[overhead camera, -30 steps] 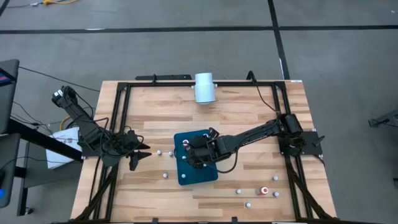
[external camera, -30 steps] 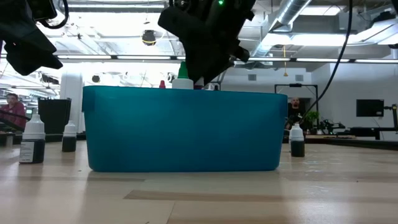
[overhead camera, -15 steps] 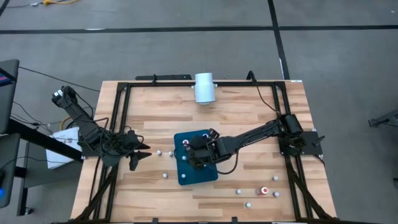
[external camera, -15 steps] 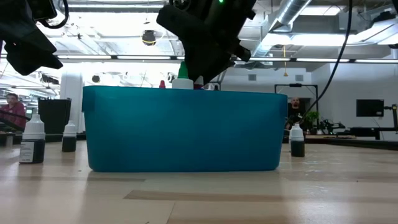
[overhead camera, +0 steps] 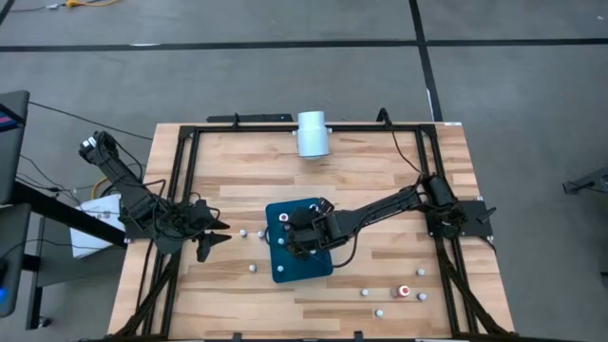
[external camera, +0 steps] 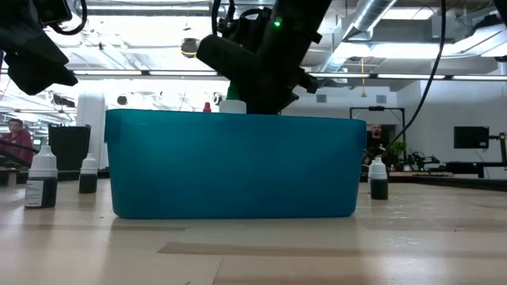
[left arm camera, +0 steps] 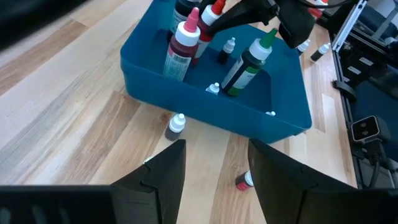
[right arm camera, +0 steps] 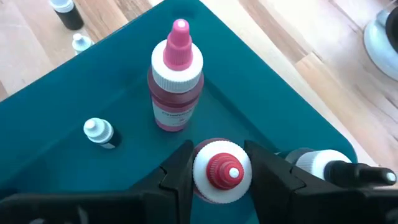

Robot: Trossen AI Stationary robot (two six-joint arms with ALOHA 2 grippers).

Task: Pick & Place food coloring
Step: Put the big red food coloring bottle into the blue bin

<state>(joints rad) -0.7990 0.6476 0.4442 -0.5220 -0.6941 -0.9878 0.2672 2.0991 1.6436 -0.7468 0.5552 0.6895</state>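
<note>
right end effector: over the teal tray, fingers either side of a red-capped bottle; closed in around its cap w/ pads at the white collar, so gripping it. In high view it sits over the tray's far half.
red-capped bottle: upright in tray, betw. the two dark fingers; red nozzle, white ribbed collar.
pink-capped bottle: upright in tray just beyond the held one, red liquid, white collar.
small white-cap bottle: tiny, dark body, on tray floor, apart from the pink one.
green-capped bottle: in tray, upright, dark body; seen from left wrist view.
teal tray: rectangular, mid-desk, slightly skewed; low view shows its front wall w/ bottle tips poking above rim.
loose food coloring: small bottles on desk both sides of tray – a few near its left side, more toward near right corner incl. a red-topped one. Low view: dark bottles w/ white caps standing left and right of tray.
left end effector: hangs over desk's left part, well apart from tray; fingers part-open, nothing betw. them.
white cylinder: far edge of desk, centre.
desk: wood planks, black frame round it.
bg: person at far left in low view.
</note>
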